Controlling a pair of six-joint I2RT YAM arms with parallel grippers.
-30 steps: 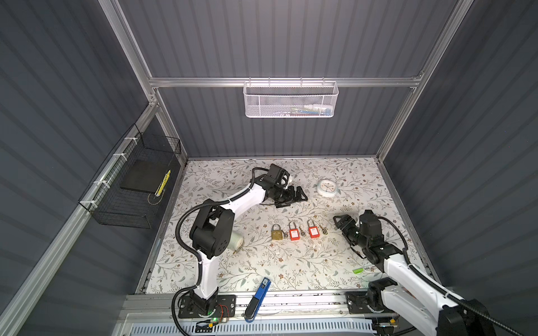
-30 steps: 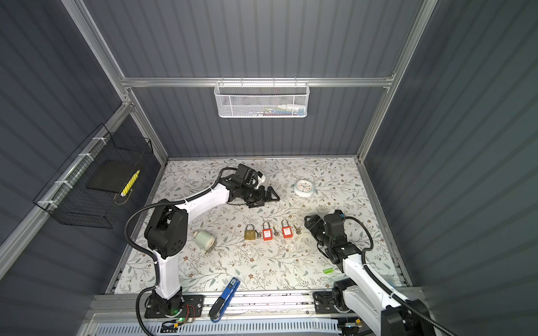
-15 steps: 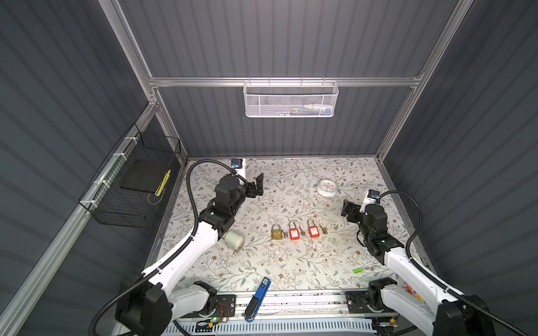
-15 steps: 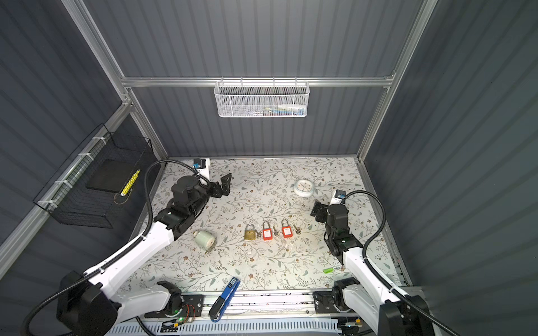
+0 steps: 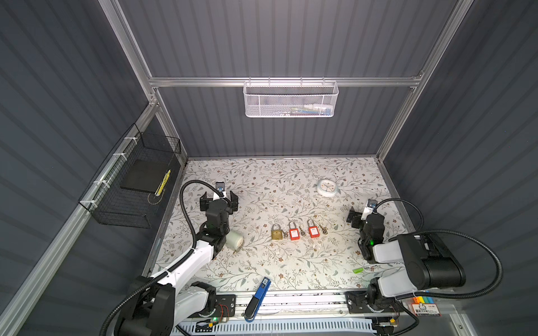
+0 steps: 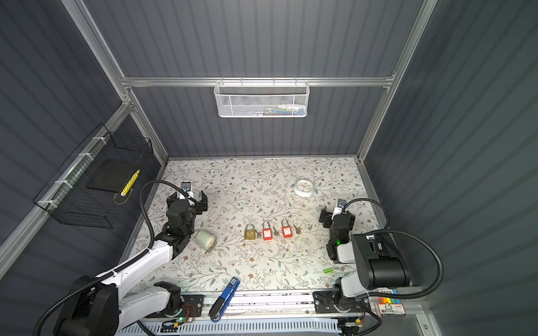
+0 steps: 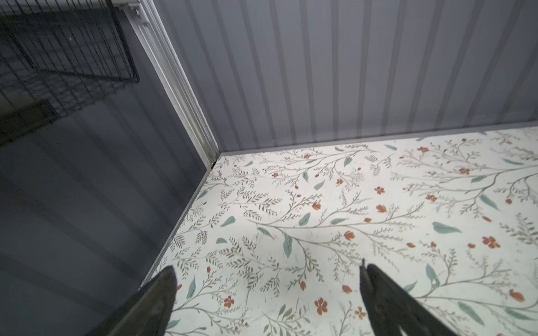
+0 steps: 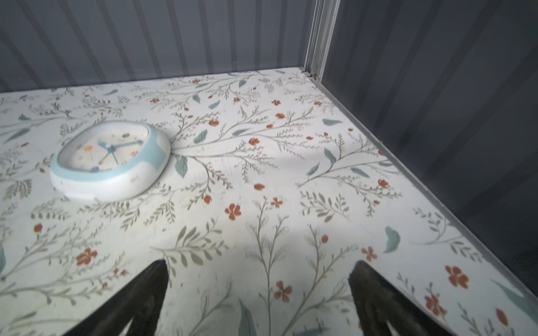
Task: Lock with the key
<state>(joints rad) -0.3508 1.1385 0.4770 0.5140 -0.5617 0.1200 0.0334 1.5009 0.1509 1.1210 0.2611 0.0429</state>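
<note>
My left gripper (image 5: 219, 200) and right gripper (image 5: 366, 216) hang spread and empty at the left and right sides of the table (image 5: 262, 180). Both are well apart from the brass lock (image 5: 276, 232) and 2 red locks (image 5: 294, 233) mid-table, with keys (image 5: 322, 231) just beside them. By my reckoning, no step is in hand. Next, 1 gripper must pinch a key while the other steadies its lock.

I can read nothing here. The white labels on the two red padlocks (image 5: 294, 234) (image 5: 313, 232), the clock (image 8: 110, 160) dial and the red-and-white sticker (image 5: 425, 309) by my right base are too small.
</note>
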